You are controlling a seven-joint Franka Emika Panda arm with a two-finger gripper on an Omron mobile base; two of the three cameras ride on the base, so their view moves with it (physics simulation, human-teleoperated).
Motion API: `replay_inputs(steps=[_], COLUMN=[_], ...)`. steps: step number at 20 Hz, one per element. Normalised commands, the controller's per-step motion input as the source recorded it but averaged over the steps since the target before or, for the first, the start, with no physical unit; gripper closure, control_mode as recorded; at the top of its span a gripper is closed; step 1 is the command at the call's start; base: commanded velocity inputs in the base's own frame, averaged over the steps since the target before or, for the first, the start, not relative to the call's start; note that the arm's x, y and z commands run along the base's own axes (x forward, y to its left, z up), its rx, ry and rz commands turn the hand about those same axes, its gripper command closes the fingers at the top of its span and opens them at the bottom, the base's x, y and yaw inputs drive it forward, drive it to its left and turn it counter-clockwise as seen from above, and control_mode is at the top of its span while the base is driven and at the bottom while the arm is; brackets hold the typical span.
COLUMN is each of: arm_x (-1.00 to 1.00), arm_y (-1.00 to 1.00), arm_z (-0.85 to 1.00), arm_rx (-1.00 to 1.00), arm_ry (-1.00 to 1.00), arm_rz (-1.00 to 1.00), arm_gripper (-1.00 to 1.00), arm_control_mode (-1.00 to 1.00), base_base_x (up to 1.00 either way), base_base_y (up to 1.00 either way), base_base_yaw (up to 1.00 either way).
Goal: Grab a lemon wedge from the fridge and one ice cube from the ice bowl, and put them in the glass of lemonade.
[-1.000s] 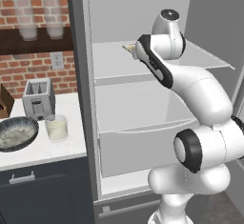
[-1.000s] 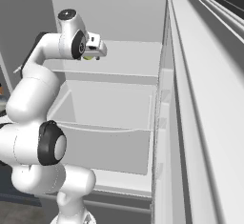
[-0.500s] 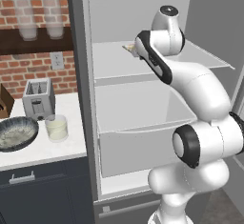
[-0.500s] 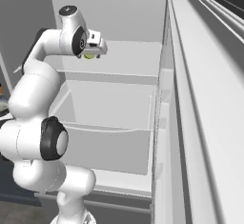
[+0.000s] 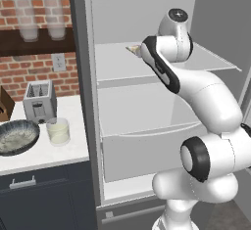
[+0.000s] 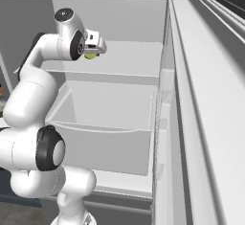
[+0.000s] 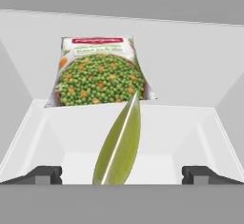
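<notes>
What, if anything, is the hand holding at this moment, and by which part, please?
Nothing is held. The hand is open, its fingertips wide apart on either side of the lemon wedge, which lies between them on the fridge shelf, untouched.

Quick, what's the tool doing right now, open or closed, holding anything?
Tool: open, jaws wide either side of the lemon wedge on the fridge shelf, not gripping it yet.

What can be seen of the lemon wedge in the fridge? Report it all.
The lemon wedge is a slim yellow-green sliver with a pale line along its length, tapering to a point. It lies on the white upper shelf of the fridge, its tip toward a bag of peas and carrots. It sits between the open gripper's dark tips, not yet clamped.
</notes>
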Motion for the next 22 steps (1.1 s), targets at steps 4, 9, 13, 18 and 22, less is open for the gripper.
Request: replay_inputs(steps=[4, 9, 13, 18, 22], arm_x=[0.19, 0.19, 0.19, -0.02, -0.13], arm_y=[0.0, 0.0, 0.0, 0.0, 0.0], arm_z=[0.05, 0.0, 0.0, -0.07, -0.22], arm_rx=[0.0, 0.0, 0.0, 0.0, 0.0], arm_ry=[-0.01, 0.01, 0.0, 0.01, 0.01], arm_rz=[0.0, 0.0, 0.0, 0.0, 0.0], arm_gripper=[-1.0, -1.0, -1.0, -1.0, -1.0], arm_control_mode=[-1.0, -1.0, -1.0, -1.0, -1.0], base_base_x=[0.0, 0.0, 0.0, 0.0, 0.0], base_base_y=[0.0, 0.0, 0.0, 0.0, 0.0], base_base_yaw=[0.0, 0.0, 0.0, 0.0, 0.0])
